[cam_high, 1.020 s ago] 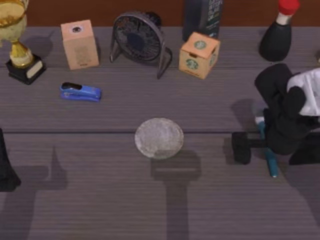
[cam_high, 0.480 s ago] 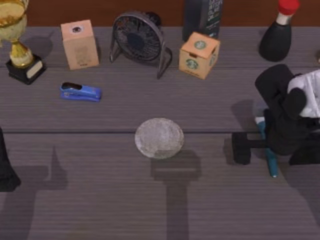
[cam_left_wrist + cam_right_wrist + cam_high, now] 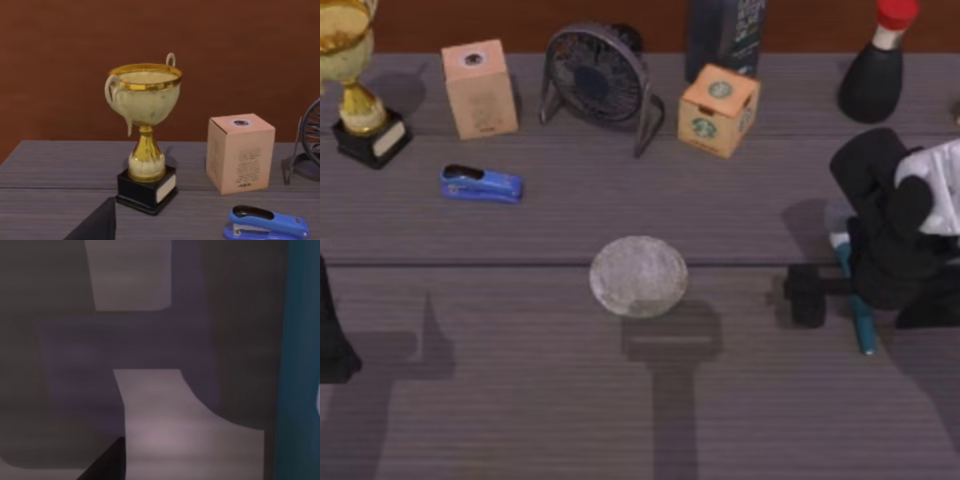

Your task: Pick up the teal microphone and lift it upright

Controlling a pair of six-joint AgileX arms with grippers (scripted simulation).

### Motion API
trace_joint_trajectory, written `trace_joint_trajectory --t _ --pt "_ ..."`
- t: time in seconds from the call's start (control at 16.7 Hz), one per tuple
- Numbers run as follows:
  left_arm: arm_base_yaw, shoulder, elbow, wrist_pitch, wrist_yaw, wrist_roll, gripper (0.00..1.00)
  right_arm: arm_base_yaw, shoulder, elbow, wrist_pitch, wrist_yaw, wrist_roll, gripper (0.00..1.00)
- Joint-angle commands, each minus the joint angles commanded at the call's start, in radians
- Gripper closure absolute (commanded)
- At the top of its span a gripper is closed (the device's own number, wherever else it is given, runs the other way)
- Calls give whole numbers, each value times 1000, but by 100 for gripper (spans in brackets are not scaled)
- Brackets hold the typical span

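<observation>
The teal microphone lies flat on the table at the right, largely covered by my right arm. Its slim teal handle points toward the front edge, and a whitish bit shows at its far end. My right gripper is low over it and open. One dark finger stands left of the handle with a gap between them, and the other finger is on the handle's right. The right wrist view shows the teal handle close along one edge. My left gripper is parked at the table's left edge.
A round grey speckled object stands mid-table. A blue-and-black stapler, a gold trophy and a tan box are at the back left. At the back also stand a fan, a Starbucks carton and a red-capped black bottle.
The right gripper's left finger has slid a little to the right, toward the microphone handle. Nothing else has moved.
</observation>
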Motion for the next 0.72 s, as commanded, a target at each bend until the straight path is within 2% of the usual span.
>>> trace_joint_trajectory --t 0.18,0.66,0.72 --pt "0 0 0 0 0 0 0 0 0 0 0 0 0 98" --pt "0 0 0 0 0 0 0 0 0 0 0 0 0 100" --pt "0 0 0 0 0 0 0 3 -68 25 -38 18 -10 100"
